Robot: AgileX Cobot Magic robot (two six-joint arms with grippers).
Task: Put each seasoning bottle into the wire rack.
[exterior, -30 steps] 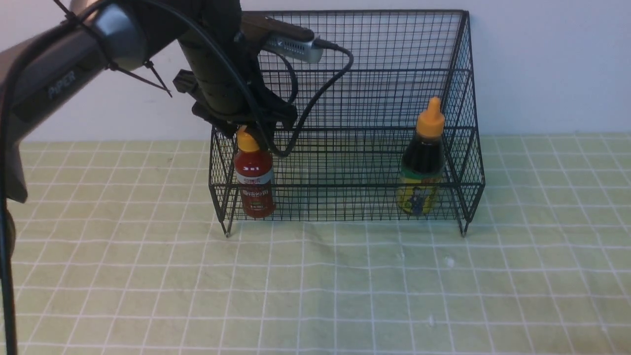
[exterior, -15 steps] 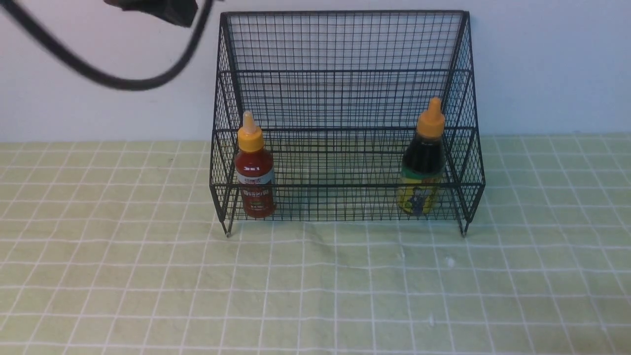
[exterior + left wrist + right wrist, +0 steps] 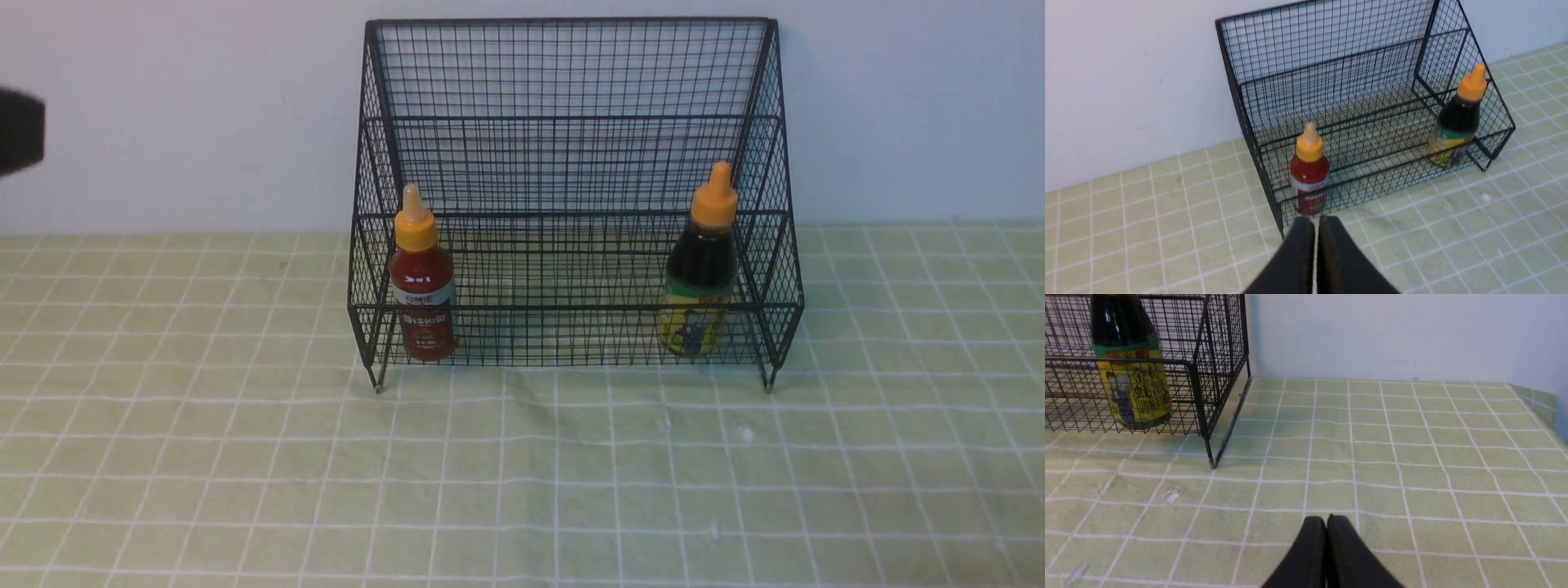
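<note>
Front view shows you both seasoning bottles [image 3: 426,306] [image 3: 700,269] racked; both claws look closed and empty, so probably just park them.

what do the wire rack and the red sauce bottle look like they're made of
Wire rack: probably metal with a black coating, given its thin, stiff dark mesh.

Red sauce bottle: likely smooth, glossy plastic, judging by its highlights; glass isn't ruled out.

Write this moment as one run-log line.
red sauce bottle: in wire rack | dark sauce bottle: in wire rack | left gripper: shut, empty | right gripper: shut, empty
</note>
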